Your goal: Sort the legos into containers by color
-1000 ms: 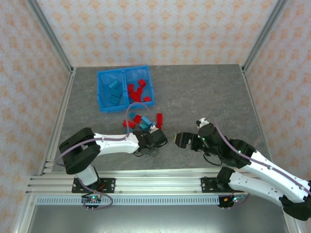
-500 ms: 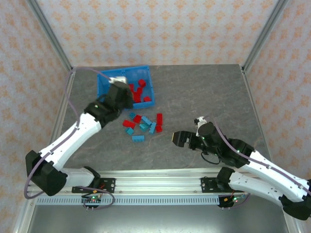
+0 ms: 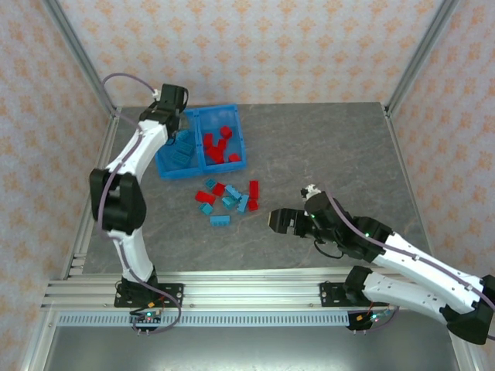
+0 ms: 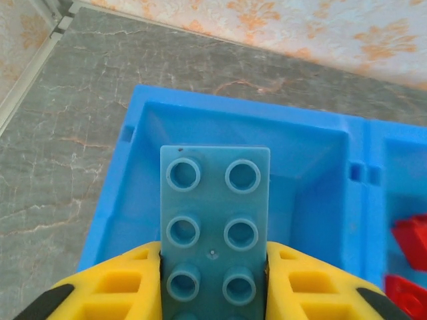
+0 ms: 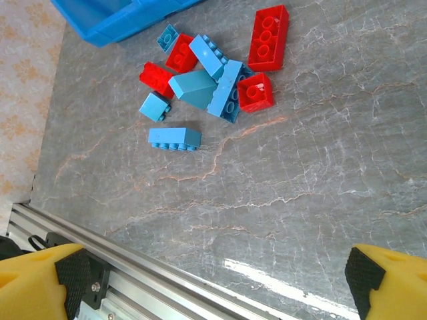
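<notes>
Roughly ten legos (image 3: 230, 201) lie loose mid-frame — others sit in the containers (image 3: 209, 109). Left gripper (image 4: 213, 273) pinches a teal brick (image 4: 213, 200); right gripper (image 3: 277, 220) gapes.

Teal lego (image 4: 213, 227) hangs over bin (image 4: 313, 157); other legos (image 3: 229, 200) cluster nearby.

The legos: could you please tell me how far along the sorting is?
Done: red bricks lie in the right compartment and teal bricks in the left compartment. In hand: the left gripper holds a teal brick above that compartment. Left to do: a mixed pile of red and teal bricks on the table, with the right gripper open nearby.
</notes>
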